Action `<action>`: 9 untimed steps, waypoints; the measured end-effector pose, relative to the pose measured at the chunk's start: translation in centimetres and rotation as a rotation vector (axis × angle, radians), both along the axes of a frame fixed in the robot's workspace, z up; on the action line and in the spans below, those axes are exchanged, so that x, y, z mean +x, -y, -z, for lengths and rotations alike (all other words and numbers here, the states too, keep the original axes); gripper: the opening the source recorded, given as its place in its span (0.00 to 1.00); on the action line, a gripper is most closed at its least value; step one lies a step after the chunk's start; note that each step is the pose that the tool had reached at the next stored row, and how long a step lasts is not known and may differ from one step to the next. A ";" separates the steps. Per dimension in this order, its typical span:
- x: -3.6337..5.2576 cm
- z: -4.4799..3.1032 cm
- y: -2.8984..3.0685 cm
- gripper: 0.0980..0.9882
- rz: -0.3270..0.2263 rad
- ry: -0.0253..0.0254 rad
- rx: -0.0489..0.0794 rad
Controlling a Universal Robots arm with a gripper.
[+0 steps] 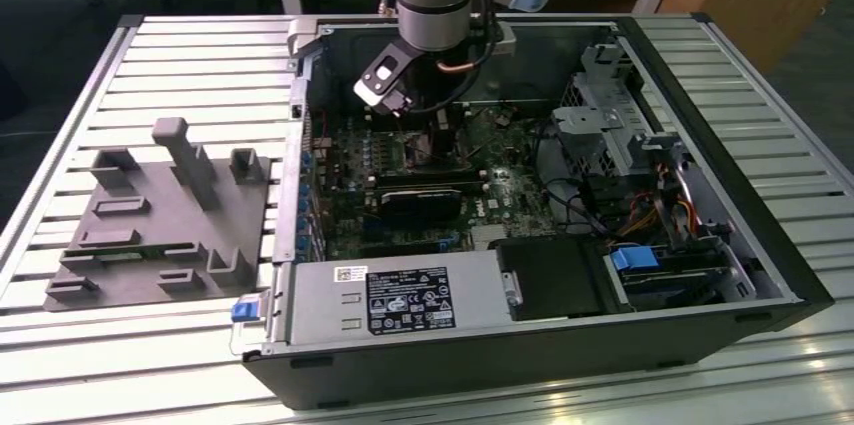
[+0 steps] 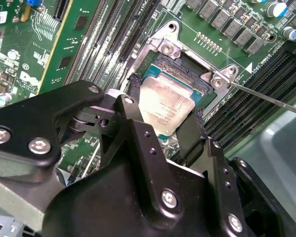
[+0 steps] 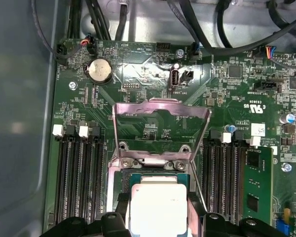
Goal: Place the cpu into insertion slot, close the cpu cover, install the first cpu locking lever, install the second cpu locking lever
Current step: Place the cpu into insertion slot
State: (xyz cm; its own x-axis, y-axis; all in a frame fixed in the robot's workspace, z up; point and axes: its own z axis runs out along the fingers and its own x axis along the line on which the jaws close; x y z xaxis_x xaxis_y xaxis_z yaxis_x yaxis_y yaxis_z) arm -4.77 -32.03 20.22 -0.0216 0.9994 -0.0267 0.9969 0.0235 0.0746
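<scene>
The gripper (image 2: 166, 101) pinches the cpu (image 2: 163, 112) by two opposite edges, metal top up, directly over the insertion slot (image 2: 180, 69). I cannot tell whether it is seated. Just beyond, the cpu cover (image 3: 160, 104) stands swung open.

cpu (image 3: 157, 207) — dull silvery metal top, cpu cover (image 3: 160, 104) — glossy sheet metal, motherboard (image 3: 138, 64) matt

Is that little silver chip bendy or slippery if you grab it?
Probably stiff, not bendy: the chip looks like a flat, metal-topped square. Its smooth, shiny top may be slippery, which may be why the tool pinches its edges instead. It's likely light, since it looks small and thin.
</scene>
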 end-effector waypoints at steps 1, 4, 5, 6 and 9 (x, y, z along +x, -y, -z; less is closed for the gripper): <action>-0.02 0.07 -0.03 0.50 0.002 0.0000 0.000; -0.11 0.26 -0.11 0.50 0.009 0.0000 0.000; -0.16 0.32 -0.15 0.50 0.011 0.0000 0.000; -0.21 0.38 -0.20 0.50 0.014 -0.0001 0.000; -0.28 0.55 -0.35 0.50 0.016 0.0001 0.000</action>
State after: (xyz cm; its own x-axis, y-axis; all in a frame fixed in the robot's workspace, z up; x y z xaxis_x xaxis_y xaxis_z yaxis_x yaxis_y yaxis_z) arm -5.05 -31.68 19.67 -0.0052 0.9996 -0.0266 0.9972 0.0072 0.0746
